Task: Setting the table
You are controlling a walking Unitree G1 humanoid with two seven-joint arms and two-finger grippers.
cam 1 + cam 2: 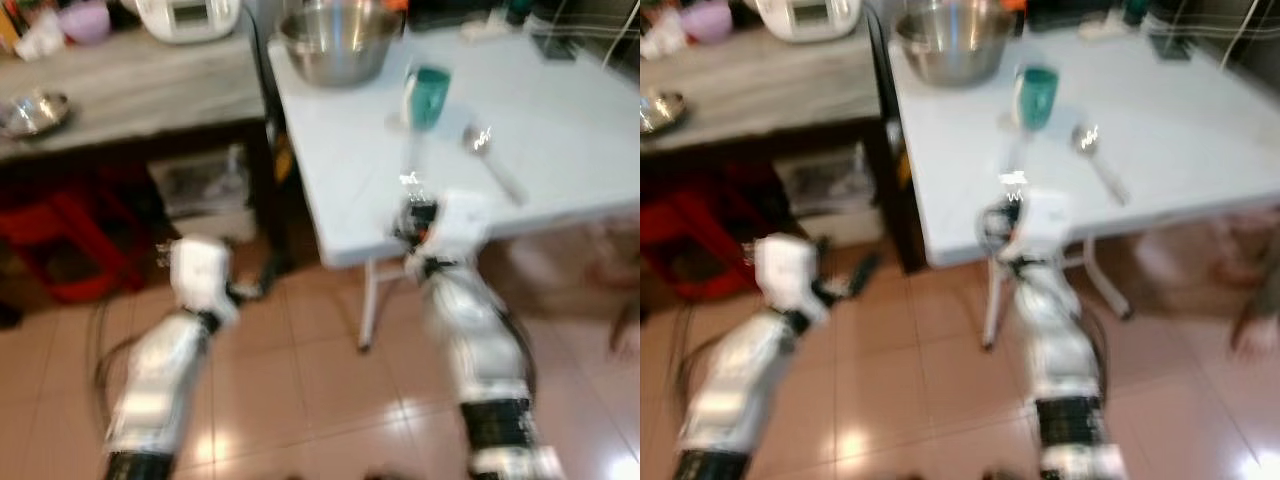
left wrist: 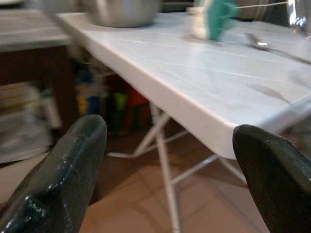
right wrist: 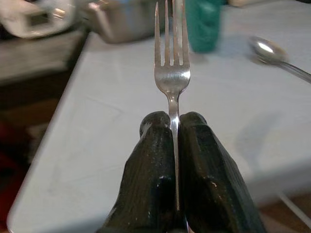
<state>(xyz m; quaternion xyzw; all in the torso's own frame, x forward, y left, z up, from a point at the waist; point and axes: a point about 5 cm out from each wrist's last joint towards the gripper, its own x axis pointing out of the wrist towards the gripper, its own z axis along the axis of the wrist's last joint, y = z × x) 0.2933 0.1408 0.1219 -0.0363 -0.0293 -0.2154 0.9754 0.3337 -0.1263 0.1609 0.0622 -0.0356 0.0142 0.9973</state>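
Between my right gripper's (image 3: pixel 174 133) two black fingers sits the fork (image 3: pixel 172 68), clamped by its handle with the tines pointing out ahead, held above the near part of the white table (image 1: pixel 560 150). Beyond the tines I see a teal cup (image 1: pixel 431 95) standing on the tabletop, a spoon (image 1: pixel 492 160) lying just to its right, and a large steel bowl (image 1: pixel 338 42) further back toward the table's left corner. My left gripper (image 2: pixel 170 160) hangs low off the table's left edge, above the tiled floor (image 1: pixel 300 400), fingers spread wide with nothing between them. Both head views are blurred.
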